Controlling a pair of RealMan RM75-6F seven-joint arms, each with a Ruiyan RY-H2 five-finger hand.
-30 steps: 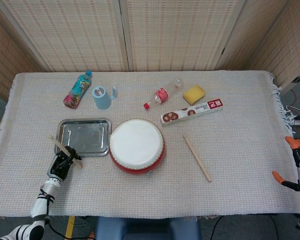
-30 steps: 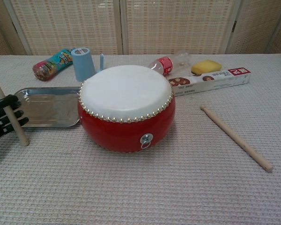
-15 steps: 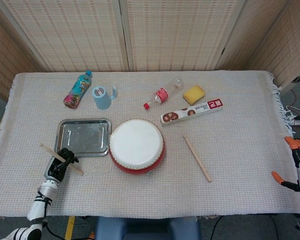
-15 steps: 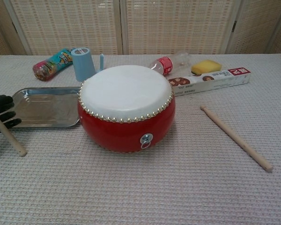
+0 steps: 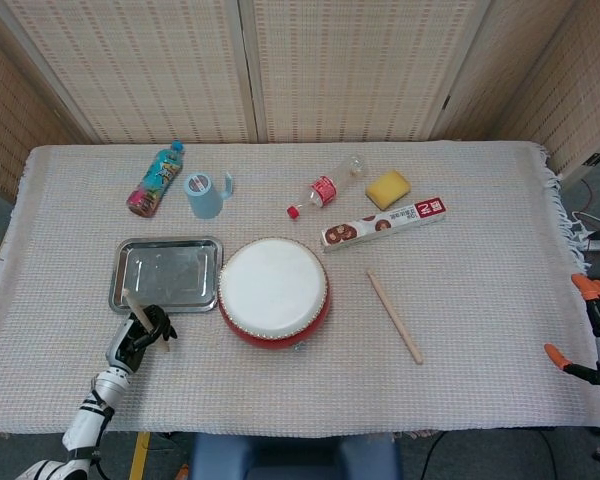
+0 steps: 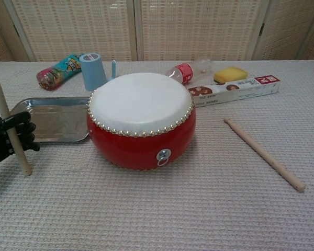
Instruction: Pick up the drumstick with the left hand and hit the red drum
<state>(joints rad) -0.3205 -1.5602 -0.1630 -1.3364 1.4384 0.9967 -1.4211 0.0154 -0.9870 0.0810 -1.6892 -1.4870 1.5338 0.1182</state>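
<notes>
Above the woven surface (image 5: pixel 460 330) we had our left hand (image 6: pixel 8 137), fingers clenched round the drumstick (image 6: pixel 8 125), upright beside the red drum (image 6: pixel 141 117), seemingly ready to strike.

The drum (image 5: pixel 274 292) sits near the middle of the table (image 5: pixel 480 330), with a tray (image 5: pixel 167 272) just to its left. At the tray's near left corner, the left hand (image 5: pixel 140 334) holds a drumstick (image 6: pixel 9 125) nearly upright. A second drumstick (image 5: pixel 395 316) lies to the drum's right. Beyond the drum, a box (image 5: pixel 383 223) rests at far right, a sponge (image 5: pixel 388 187) behind it. A fallen bottle (image 5: pixel 326 187) lies left of the sponge; a cup (image 5: pixel 206 195) and another fallen bottle (image 5: pixel 156 179) sit behind the tray. The right hand (image 5: pixel 597 335) is at the table's right edge.
</notes>
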